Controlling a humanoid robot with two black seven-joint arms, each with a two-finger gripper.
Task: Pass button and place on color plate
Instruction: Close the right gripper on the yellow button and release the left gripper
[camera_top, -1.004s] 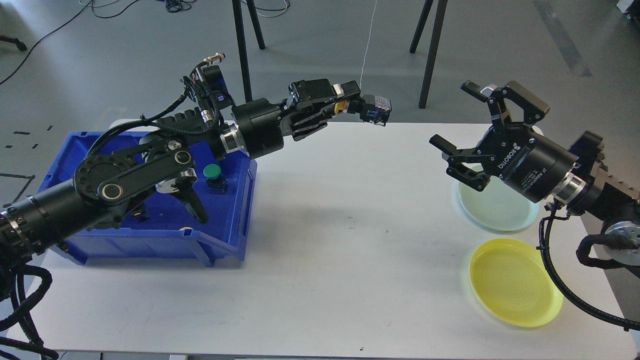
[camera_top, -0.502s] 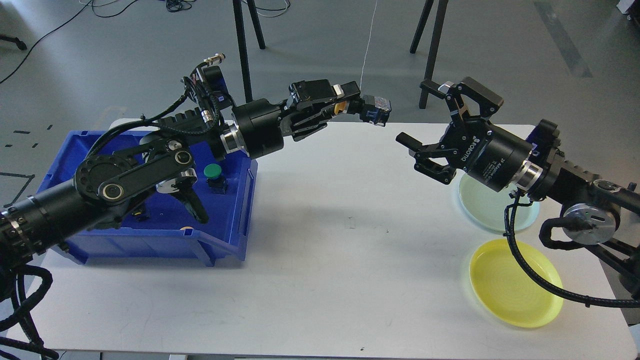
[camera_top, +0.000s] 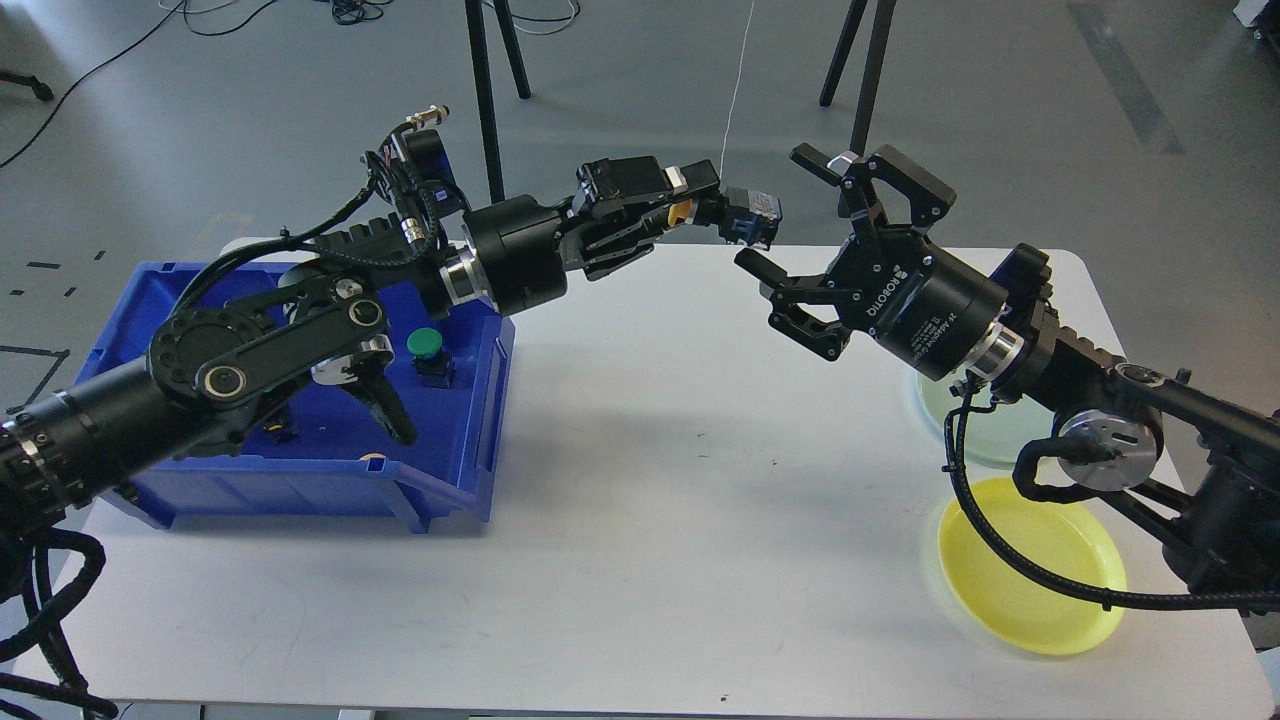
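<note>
Button (camera_top: 750, 216) — a small blocky piece with a dark blue body and a bit of yellow showing at its near-left end — sits pinched between the closed fingers of the left gripper (camera_top: 715, 205), held in the air above the far edge of the white table (camera_top: 640, 520). Just to its right, the right gripper (camera_top: 795, 215) has its jaws spread wide, one black linked finger above the button's level and one below, not touching it. Both grippers are matte black with ribbed, jointed fingers; the right one carries a smooth cylindrical body with white lettering.

Behind the left gripper its arm runs back over a blue plastic bin (camera_top: 460, 470) at the table's left side. Inside the bin stands a second button (camera_top: 427, 352) with a round green cap on a dark base. On the right side of the table lie two shallow round plates: a pale green plate (camera_top: 990, 440), partly hidden by the right arm, and nearer, a glossy yellow plate (camera_top: 1030, 580) with faint concentric rings — a black cable crosses its far rim.
</note>
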